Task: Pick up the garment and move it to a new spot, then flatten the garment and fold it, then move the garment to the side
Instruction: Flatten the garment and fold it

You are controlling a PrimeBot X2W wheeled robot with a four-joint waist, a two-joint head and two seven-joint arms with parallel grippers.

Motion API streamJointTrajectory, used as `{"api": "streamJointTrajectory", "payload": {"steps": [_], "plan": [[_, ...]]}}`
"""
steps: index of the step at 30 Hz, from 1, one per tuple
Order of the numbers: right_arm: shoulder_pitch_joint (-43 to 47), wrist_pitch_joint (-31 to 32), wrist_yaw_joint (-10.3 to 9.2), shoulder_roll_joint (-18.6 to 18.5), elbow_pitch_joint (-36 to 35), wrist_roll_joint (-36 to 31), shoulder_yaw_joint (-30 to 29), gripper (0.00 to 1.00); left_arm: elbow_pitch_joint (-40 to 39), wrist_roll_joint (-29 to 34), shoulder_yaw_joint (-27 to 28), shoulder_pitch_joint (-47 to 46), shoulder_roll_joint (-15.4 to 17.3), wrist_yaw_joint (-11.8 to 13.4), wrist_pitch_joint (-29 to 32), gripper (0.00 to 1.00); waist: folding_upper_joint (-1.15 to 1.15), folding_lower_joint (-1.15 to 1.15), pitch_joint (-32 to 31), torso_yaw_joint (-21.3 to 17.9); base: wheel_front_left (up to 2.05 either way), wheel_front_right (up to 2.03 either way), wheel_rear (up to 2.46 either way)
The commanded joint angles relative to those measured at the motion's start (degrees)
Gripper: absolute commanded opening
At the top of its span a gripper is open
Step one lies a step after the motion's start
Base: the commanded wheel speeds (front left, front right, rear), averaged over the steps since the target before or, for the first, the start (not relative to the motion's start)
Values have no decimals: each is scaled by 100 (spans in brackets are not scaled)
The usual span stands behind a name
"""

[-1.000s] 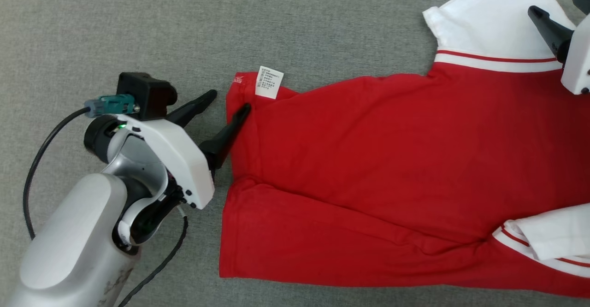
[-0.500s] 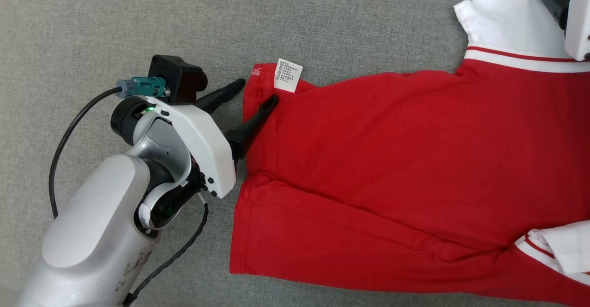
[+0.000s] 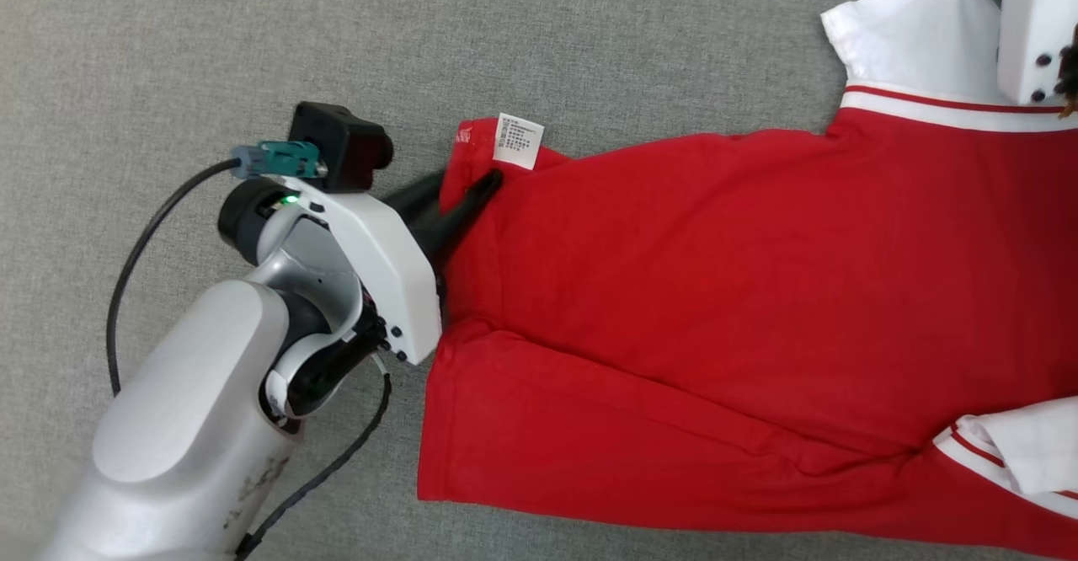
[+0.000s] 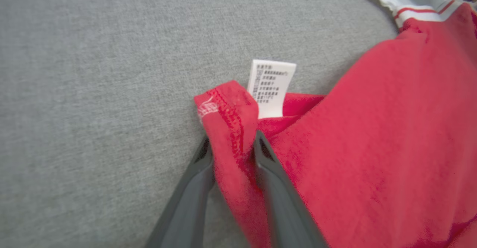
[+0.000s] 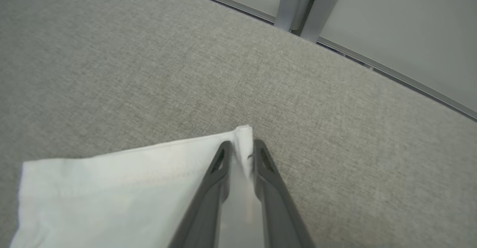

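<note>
Two pincers, and both are on the cloth. The left gripper (image 4: pixel 231 143) has its dark fingers drawn in on the far corner of the hem, with a fold of red fabric pinched between them, just below the white care label (image 4: pixel 271 88). The right gripper (image 5: pixel 242 145) has its jaws nearly together on the corner of a white sleeve (image 5: pixel 123 181), the cloth squeezed in the narrow gap.

The garment (image 3: pixel 691 291) lies spread on the grey fabric surface (image 3: pixel 253 39). It has a red body and white sleeves trimmed with a red stripe. Its long axis runs side to side in front of the robot, with the hem pointing to the robot's left and the sleeves off to its right, past the edge of the head view. The near part is doubled over, and a long crease slants across the body. A second sleeve (image 3: pixel 1019 451) lies crumpled at the near right.
</note>
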Motion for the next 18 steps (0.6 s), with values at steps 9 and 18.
{"api": "streamJointTrajectory", "payload": {"steps": [9, 18], "plan": [[151, -929, -2, -194, 14, 462, -27, 0, -54, -62, 170, 193, 66, 161, -280, 0, 0, 0, -352, -193, 0, 0, 0], [743, -1745, -2, -486, -665, 1069, -186, 0, -218, -204, 420, 612, 177, 396, -511, 0, 0, 0, -802, -450, 0, 0, 0]]}}
